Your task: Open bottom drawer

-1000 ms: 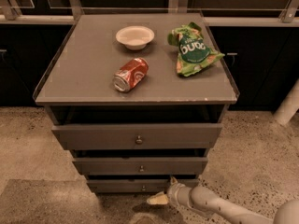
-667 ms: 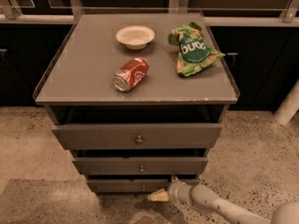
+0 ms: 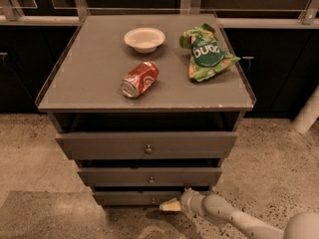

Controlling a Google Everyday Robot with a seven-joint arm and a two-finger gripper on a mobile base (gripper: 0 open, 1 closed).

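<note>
Grey bottom drawer (image 3: 127, 198), cream end effector (image 3: 167, 206) at its front, red can (image 3: 140, 78), green bag (image 3: 206, 58).

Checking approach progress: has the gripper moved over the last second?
Yes, slightly. The gripper has crept up the picture toward the bottom drawer, just right of its knob, judged against the fixed cabinet.
</note>
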